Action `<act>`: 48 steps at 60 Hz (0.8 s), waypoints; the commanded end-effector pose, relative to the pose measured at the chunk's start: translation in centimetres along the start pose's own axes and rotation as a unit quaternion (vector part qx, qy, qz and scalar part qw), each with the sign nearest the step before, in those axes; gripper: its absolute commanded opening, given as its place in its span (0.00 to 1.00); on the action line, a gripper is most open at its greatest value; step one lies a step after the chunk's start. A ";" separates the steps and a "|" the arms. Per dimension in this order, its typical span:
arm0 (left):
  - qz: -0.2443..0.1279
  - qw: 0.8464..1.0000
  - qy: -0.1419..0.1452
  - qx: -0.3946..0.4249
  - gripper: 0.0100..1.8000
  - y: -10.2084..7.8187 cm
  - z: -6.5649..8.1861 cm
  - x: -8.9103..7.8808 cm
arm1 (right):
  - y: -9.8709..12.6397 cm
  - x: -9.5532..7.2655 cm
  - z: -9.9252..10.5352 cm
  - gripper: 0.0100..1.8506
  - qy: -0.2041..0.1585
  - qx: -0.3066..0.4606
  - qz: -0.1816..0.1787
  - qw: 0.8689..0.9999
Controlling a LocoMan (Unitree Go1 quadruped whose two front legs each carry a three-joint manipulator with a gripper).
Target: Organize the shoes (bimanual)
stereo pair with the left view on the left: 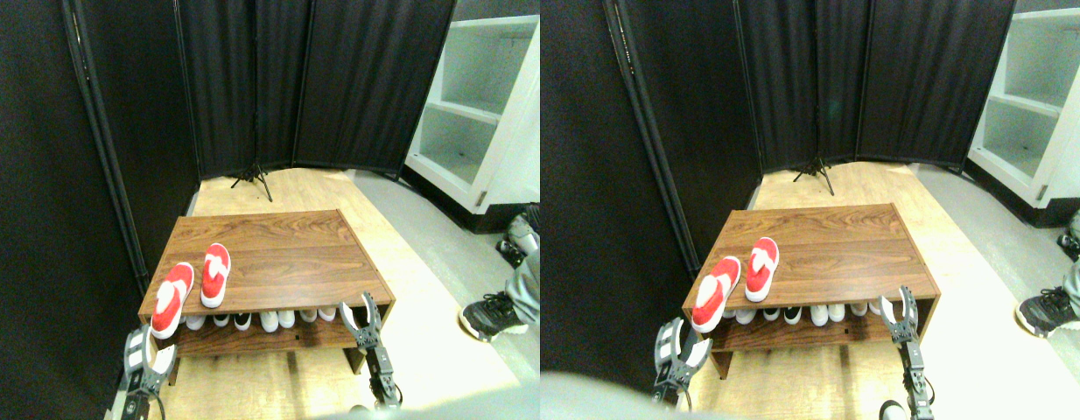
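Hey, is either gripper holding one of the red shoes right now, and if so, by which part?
Nothing is held. Both red shoes lie on the shoe rack; the left gripper and right gripper are open, clear of them.

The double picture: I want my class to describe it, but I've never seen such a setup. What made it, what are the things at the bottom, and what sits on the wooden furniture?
It is one moment seen by the two eyes of a single wide camera on a two-armed robot, looking forward and down. The pale limbs rising from the bottom are its arms: the left hand and the right hand, both with jaws open, holding nothing. Before it stands a low wooden shoe rack. Two red slip-on shoes lie on top, at its left; the nearer one overhangs the front edge. A row of white and black shoes fills the shelf beneath. A person's black sneaker shows at right.
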 end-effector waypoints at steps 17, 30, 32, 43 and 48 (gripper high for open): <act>0.056 0.979 -0.036 -0.191 0.39 3.9 1.1 0.4 | -0.2 -0.4 -0.2 0.16 0.001 -0.010 0.007 1.000; 0.046 0.980 -0.088 -0.173 0.16 6.0 1.8 0.9 | -0.3 -0.3 -0.5 0.13 0.003 -0.010 0.007 1.000; 0.046 0.980 -0.088 -0.174 0.17 6.3 1.8 1.0 | -0.3 -0.3 -0.5 0.13 0.004 -0.011 0.008 1.000; 0.071 0.974 -0.048 -0.211 0.50 5.4 1.9 0.9 | -0.3 -0.1 -0.5 0.11 -0.001 -0.020 0.006 1.000; 0.069 0.970 -0.030 -0.231 0.59 4.3 1.5 0.7 | -0.1 0.1 -0.6 0.11 -0.013 -0.027 0.009 1.000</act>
